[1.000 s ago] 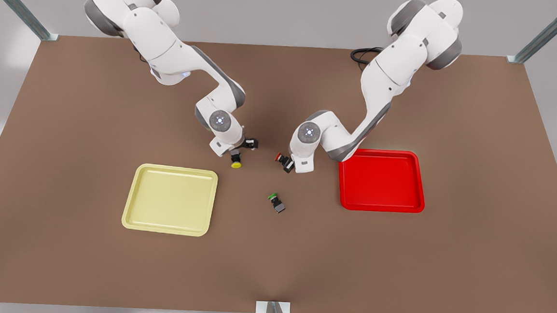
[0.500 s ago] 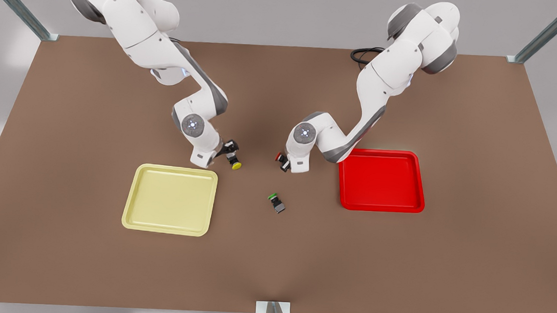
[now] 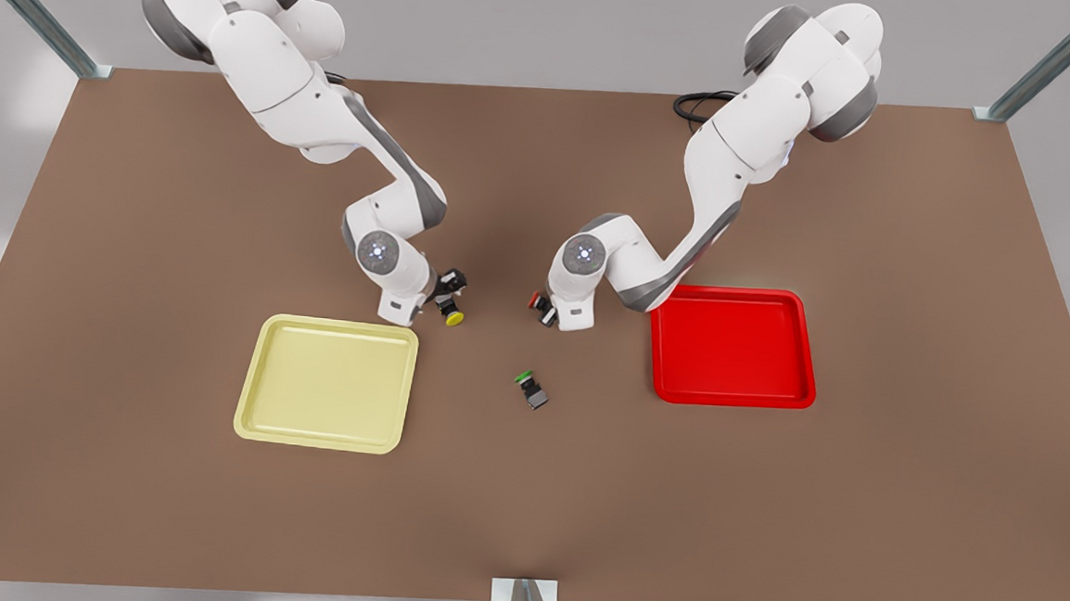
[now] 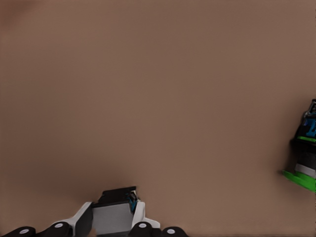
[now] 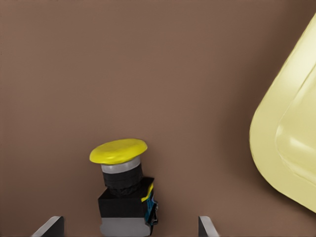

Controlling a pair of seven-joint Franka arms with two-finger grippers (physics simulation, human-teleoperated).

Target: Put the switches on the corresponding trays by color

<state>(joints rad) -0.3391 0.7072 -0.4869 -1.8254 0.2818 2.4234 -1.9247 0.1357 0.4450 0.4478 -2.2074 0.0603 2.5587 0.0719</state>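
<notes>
Right gripper [image 3: 445, 301] shifted, left gripper [image 3: 545, 312] bent low

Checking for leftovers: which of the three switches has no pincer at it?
The green-capped switch, lying alone on the table between the trays. The right pincer is at the yellow-capped switch; the left pincer is at the red-capped switch.

No readable txt, labels, brands or nos. anywhere on switches, trays, arms or table.
</notes>
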